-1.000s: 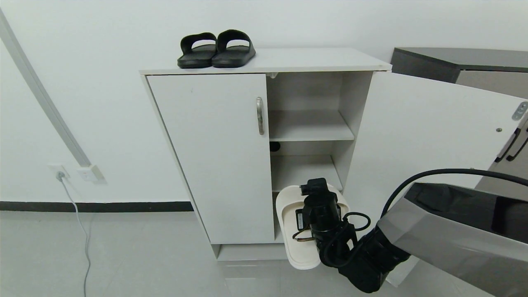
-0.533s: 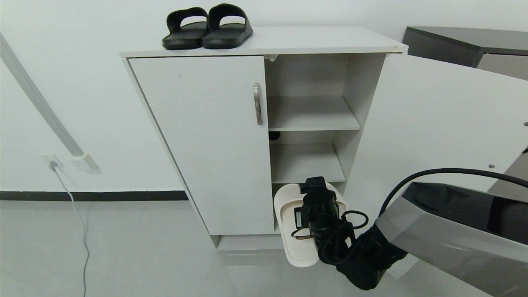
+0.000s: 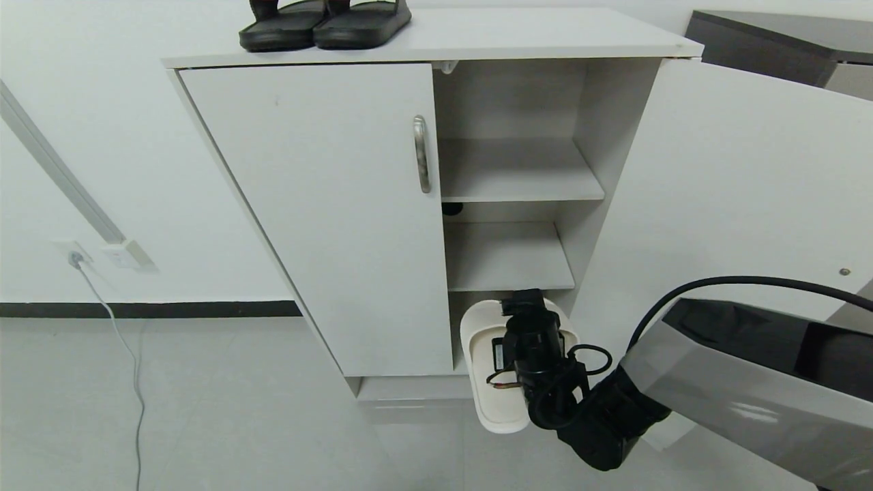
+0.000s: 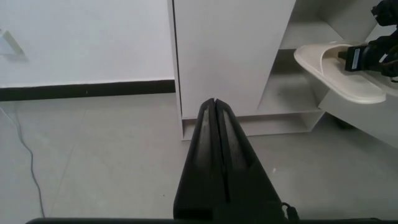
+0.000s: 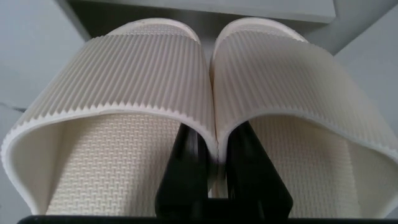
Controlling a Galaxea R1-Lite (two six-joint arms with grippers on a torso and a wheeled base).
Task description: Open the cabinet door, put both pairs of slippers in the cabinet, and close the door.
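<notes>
- Whole head view is sitting differently from a second ago, so the camera is moving; the white two-door wooden cabinet [image 3: 545, 34] is looming larger and the pair of black rubber slide slippers [image 3: 320, 24] on its top is now meeting the upper edge
- Pair of cream ribbed rubber slippers [image 3: 483, 341] is staying at the mouth of the lowest compartment, toes just under the middle shelf, heels jutting out over the grey floor [image 3: 204, 409]
- Right arm is stretching forward and low from the right, beside the open right door [image 3: 723, 177]; right gripper [image 3: 522, 300] is pointing into the cabinet
- Right jaws are pinching the two slippers' touching inner edges, one finger [image 5: 186, 168] under each strap
- Left gripper [image 4: 214, 109] is hanging over the floor before the closed left door [image 3: 320, 204], jaws pressed together, holding nothing
</notes>
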